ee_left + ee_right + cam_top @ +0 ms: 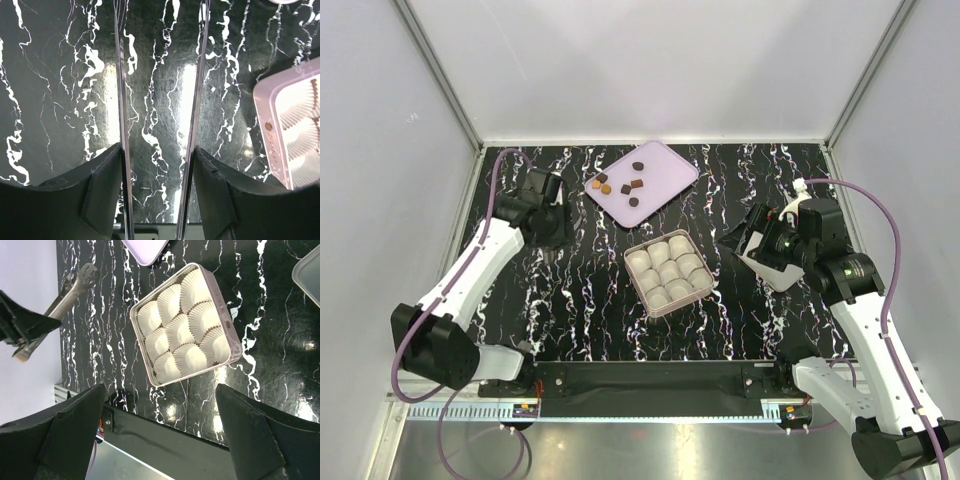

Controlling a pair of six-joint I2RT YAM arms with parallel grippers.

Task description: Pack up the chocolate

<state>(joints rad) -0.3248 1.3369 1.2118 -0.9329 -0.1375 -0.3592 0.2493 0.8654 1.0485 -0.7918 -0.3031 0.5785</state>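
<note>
Chocolate [636, 184] sits on a pink lid [665, 165] on the black, white-veined table [580, 290], white walls [650, 60] around. Left gripper [157, 150] clasps tongs [121, 90]; right gripper [160, 387] gapes, holding nothing.

Seven chocolates [637, 184]; nine white cups [668, 271]

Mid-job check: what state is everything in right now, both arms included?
chocolate: loose on the pink lid, none packed.
pink lid: flat on the table.
box: open, on the table.
paper cups: nine in the box, all empty.
tongs: in the left gripper, tips apart, empty.
left gripper: shut on the tongs.
right gripper: open, holding nothing.
</note>
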